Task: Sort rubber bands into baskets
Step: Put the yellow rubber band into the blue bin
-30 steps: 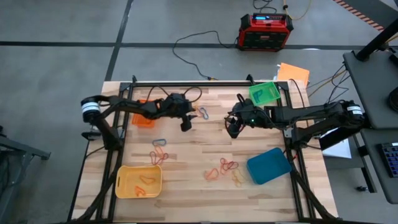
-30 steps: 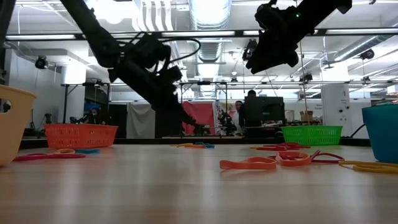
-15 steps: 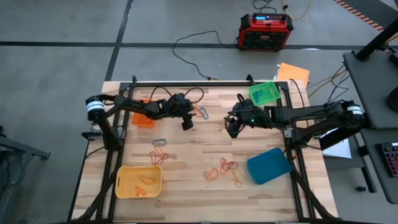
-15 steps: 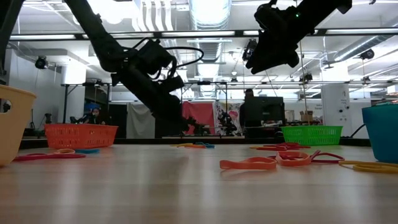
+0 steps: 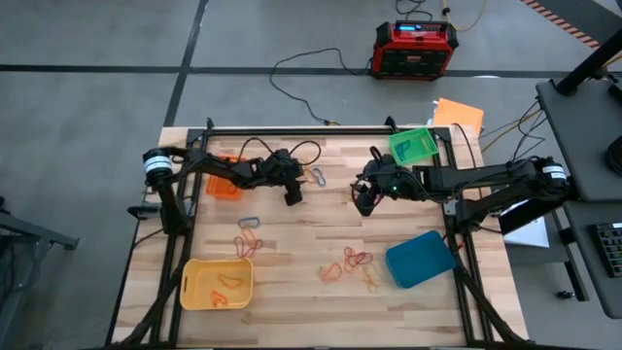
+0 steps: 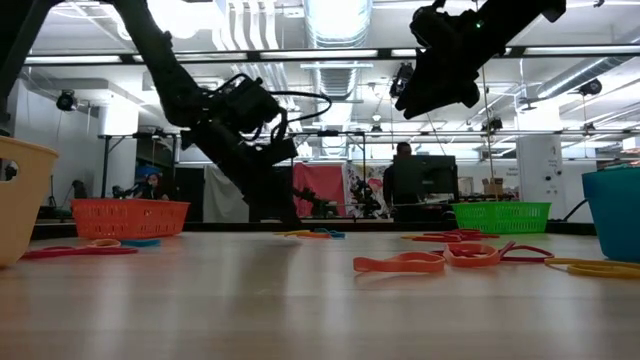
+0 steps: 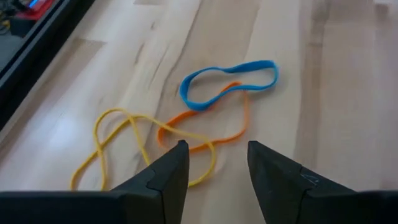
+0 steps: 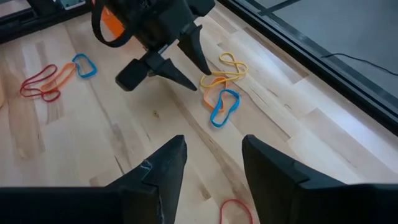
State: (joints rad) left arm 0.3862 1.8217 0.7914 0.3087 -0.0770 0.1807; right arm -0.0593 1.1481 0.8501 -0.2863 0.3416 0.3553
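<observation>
Three rubber bands lie flat together on the wood near the table's far middle: a blue one [image 7: 227,84], an orange one [image 7: 205,134] and a yellow one [image 7: 127,146], also seen as a small cluster [image 5: 315,177]. My left gripper [image 7: 217,165] [image 5: 292,194] is open and slants down just short of them, its fingertips apart over the orange band's near loop. My right gripper [image 5: 364,202] [image 8: 211,162] hangs open high above the table's middle, holding nothing. The orange basket [image 5: 225,187], green basket [image 5: 413,146], blue basket [image 5: 420,259] and yellow basket [image 5: 217,284] stand around the table.
More bands [image 5: 350,262] lie in clusters at the left middle [image 5: 249,241] and near the blue basket. The yellow basket holds a few orange bands. A black frame rail [image 5: 321,129] runs along the far edge. A red-black box [image 5: 415,49] sits on the floor beyond.
My left gripper has sunk toward the table and tipped further down, closing in on the blue, orange and yellow bands. My right gripper has kept still. No band has moved.
</observation>
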